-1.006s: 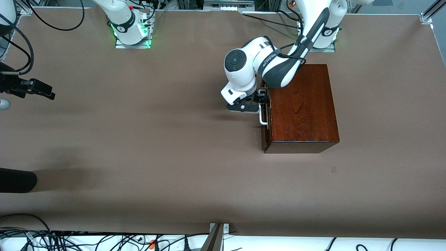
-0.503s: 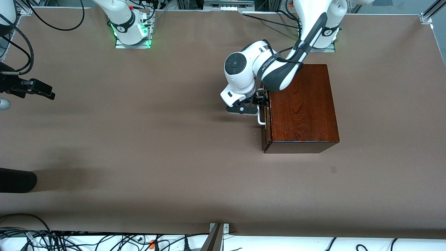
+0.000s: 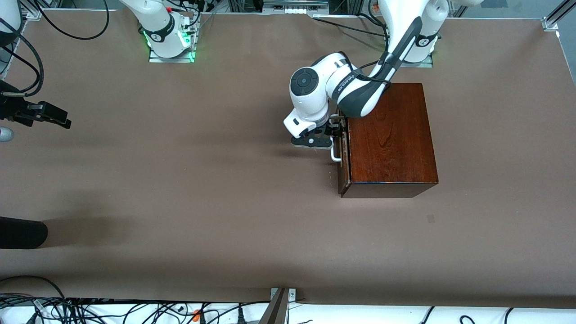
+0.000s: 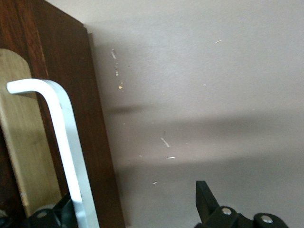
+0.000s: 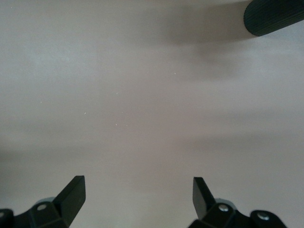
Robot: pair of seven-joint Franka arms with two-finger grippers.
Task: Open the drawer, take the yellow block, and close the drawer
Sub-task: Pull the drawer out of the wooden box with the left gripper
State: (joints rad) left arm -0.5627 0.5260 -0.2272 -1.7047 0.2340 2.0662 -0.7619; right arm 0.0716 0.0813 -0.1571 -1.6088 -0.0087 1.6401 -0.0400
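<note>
The dark reddish-brown wooden box (image 3: 391,135) stands toward the left arm's end of the table. Its drawer front (image 3: 343,175) looks shut or nearly so and carries the white U-shaped handle (image 3: 335,155). My left gripper (image 3: 335,130) is open at the drawer front. In the left wrist view the handle (image 4: 61,142) lies between the fingers of the gripper (image 4: 128,209), close to one of them, in front of the drawer front (image 4: 71,71). The yellow block is hidden. My right gripper (image 3: 63,121) waits open and empty over bare table (image 5: 137,187).
A dark rounded object (image 3: 22,234) lies at the table's edge toward the right arm's end, nearer the front camera; it also shows in the right wrist view (image 5: 275,16). Cables lie along the front edge (image 3: 135,310).
My left gripper has shifted a little away from the box and toward the front camera. The box and the right arm have not moved.
</note>
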